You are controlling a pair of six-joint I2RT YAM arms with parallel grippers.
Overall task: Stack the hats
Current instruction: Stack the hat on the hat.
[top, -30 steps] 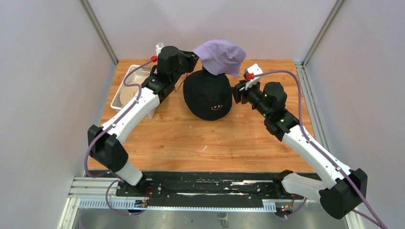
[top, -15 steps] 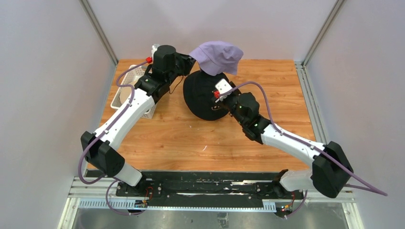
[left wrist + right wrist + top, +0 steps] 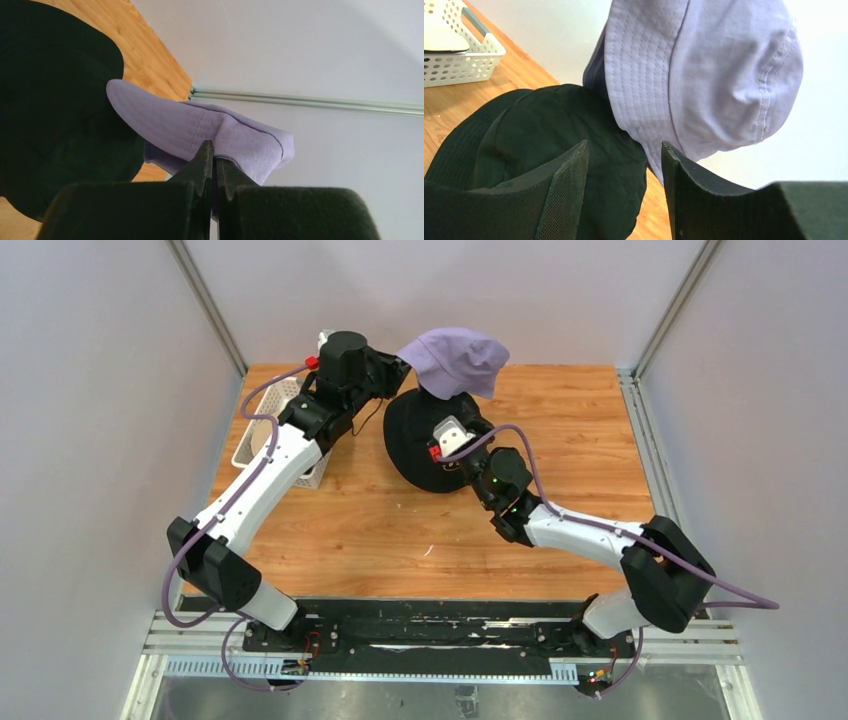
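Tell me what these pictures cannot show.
Under the black hat: the hat covers it in every view.
The black hat's near side, top view: the right arm blocks it.
The white basket's contents: cut off at the right wrist view's edge, partly under the left arm from above.
How much of the lavender hat the left gripper pinches: its own fingers hide it.

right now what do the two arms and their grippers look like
Both arms match: the left arm and right arm have white links between bulky black joints. A purple cable runs along each, with a small red part near the wrist. The left gripper and right gripper have black wedge-shaped fingers; the right's inner pads show a fine mesh texture.
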